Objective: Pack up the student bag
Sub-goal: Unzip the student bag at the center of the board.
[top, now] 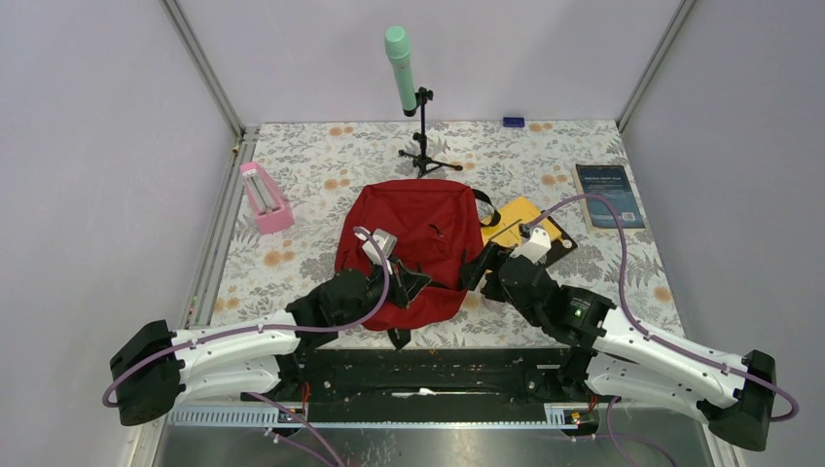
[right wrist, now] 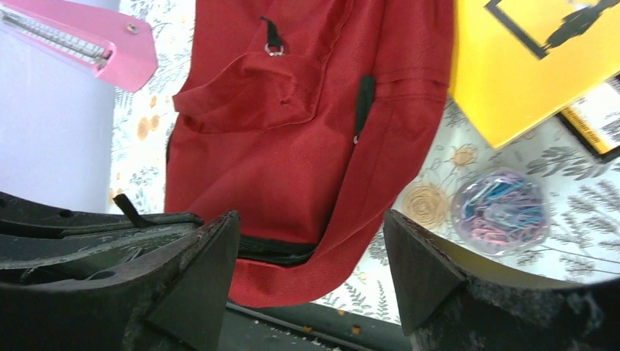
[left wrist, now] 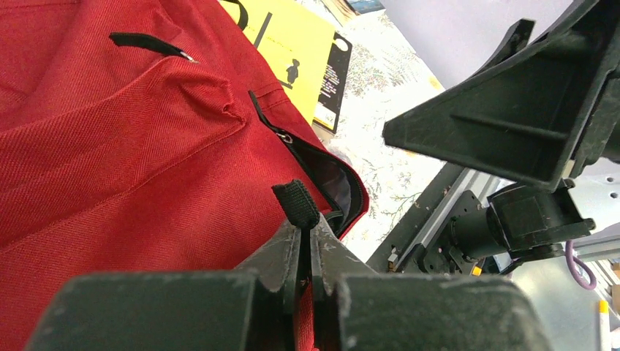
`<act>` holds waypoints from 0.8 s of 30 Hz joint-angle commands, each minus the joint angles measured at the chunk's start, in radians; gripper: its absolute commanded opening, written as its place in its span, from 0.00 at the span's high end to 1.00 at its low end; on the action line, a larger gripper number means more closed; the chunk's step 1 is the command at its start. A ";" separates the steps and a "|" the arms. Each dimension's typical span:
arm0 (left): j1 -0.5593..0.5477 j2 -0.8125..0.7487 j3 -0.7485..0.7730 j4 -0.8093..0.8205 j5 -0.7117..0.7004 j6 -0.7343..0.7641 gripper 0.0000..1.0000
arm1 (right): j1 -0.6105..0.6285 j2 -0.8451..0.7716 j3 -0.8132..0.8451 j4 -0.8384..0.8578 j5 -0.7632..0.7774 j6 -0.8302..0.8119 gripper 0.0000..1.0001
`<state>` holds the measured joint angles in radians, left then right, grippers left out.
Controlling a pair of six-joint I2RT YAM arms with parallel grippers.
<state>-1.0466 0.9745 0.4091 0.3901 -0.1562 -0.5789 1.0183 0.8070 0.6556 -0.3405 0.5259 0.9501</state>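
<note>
The red student bag [top: 409, 243] lies flat in the middle of the table, its black-zippered opening [right wrist: 278, 250] facing the near edge. My left gripper [top: 412, 282] is at the bag's near edge. In the left wrist view it [left wrist: 307, 230] is shut on a black webbing tab [left wrist: 296, 203] of the bag [left wrist: 110, 146], beside the partly open zipper [left wrist: 322, 164]. My right gripper [top: 481, 269] is open and empty at the bag's near right corner. In the right wrist view its jaws [right wrist: 311, 241] stand wide apart just above the bag's [right wrist: 292, 131] opening.
A yellow book [top: 520, 222] on a dark folder lies right of the bag. A clear tub of paper clips [right wrist: 501, 212] sits near it. There is a dark blue book [top: 608, 195] at far right, a pink stapler [top: 265, 197] at left, and a tripod with a green cylinder [top: 401, 70] behind.
</note>
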 commanded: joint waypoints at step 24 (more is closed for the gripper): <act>-0.001 0.015 0.092 0.064 0.037 0.010 1.00 | 0.011 0.062 -0.091 0.256 -0.172 0.222 0.32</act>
<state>-1.0466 0.9989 0.4522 0.3813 -0.1307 -0.5735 1.0191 0.8639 0.5644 -0.1398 0.3668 1.1423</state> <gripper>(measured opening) 0.021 0.689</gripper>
